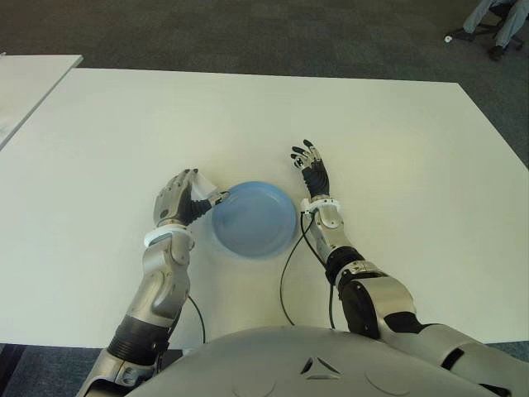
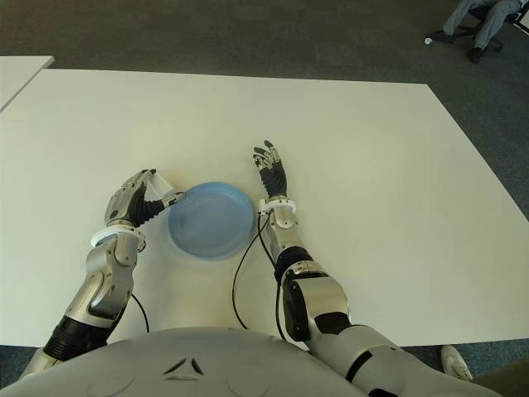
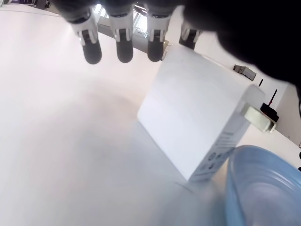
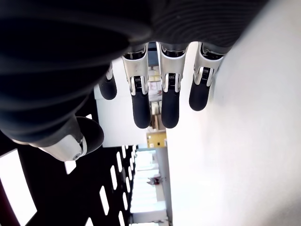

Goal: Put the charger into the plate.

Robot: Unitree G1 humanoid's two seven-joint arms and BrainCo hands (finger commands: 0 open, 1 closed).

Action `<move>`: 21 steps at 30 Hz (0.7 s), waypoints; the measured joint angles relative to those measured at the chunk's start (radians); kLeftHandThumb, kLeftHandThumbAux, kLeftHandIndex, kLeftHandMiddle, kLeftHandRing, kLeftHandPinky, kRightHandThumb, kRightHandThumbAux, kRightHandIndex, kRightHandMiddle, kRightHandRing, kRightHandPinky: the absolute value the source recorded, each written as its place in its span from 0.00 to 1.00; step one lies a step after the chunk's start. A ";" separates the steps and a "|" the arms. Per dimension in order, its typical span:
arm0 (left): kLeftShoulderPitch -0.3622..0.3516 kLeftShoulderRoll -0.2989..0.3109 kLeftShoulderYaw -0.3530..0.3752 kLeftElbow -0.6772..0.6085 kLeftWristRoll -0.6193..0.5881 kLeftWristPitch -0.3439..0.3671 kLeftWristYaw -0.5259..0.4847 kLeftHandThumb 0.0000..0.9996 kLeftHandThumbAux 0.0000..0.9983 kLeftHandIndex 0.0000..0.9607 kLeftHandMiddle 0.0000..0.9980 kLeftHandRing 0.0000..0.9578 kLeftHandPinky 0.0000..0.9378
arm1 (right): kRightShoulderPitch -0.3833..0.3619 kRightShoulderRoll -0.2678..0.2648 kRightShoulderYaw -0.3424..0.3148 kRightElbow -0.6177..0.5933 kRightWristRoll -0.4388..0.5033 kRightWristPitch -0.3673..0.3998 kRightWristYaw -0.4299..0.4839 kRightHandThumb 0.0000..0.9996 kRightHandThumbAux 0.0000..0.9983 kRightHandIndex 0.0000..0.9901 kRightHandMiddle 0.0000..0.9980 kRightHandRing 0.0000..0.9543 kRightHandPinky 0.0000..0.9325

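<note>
With your left hand open around the white charger [image 3: 197,129], just beside the blue plate [image 1: 256,222] rim, you are risking a snag of its prongs there, while your right hand [image 1: 312,169] is idling spread and empty beyond the plate's right side.

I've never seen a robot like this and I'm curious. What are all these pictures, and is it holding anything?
It is a robot shaped like a person, with two arms and fingered hands. Two pictures come from cameras in its head, looking down at a white table. The other two come from cameras on its wrists, so the fingers look huge. On the table sits a blue plate. The left hand is open around a white charger right beside the plate's edge, not yet inside it. The right hand shows on the plate's other side, fingers spread, holding nothing.
</note>
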 measured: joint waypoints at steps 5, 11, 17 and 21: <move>0.001 -0.001 -0.005 0.003 0.004 0.000 0.011 0.17 0.27 0.00 0.00 0.00 0.00 | 0.000 0.000 0.000 0.001 0.000 -0.002 -0.004 0.00 0.52 0.09 0.26 0.25 0.22; 0.001 -0.001 -0.016 0.010 0.008 0.000 0.026 0.17 0.27 0.00 0.00 0.00 0.00 | 0.000 0.000 -0.001 0.002 0.000 -0.004 -0.007 0.00 0.52 0.10 0.26 0.26 0.22; 0.002 0.000 -0.025 0.016 0.009 0.000 0.040 0.18 0.28 0.00 0.00 0.00 0.00 | 0.000 0.000 -0.001 0.002 0.000 -0.005 -0.007 0.00 0.52 0.10 0.26 0.25 0.21; 0.002 0.000 -0.029 0.023 0.009 -0.003 0.049 0.18 0.28 0.00 0.00 0.00 0.00 | 0.000 0.000 0.000 0.002 0.000 -0.007 -0.008 0.00 0.52 0.10 0.26 0.25 0.21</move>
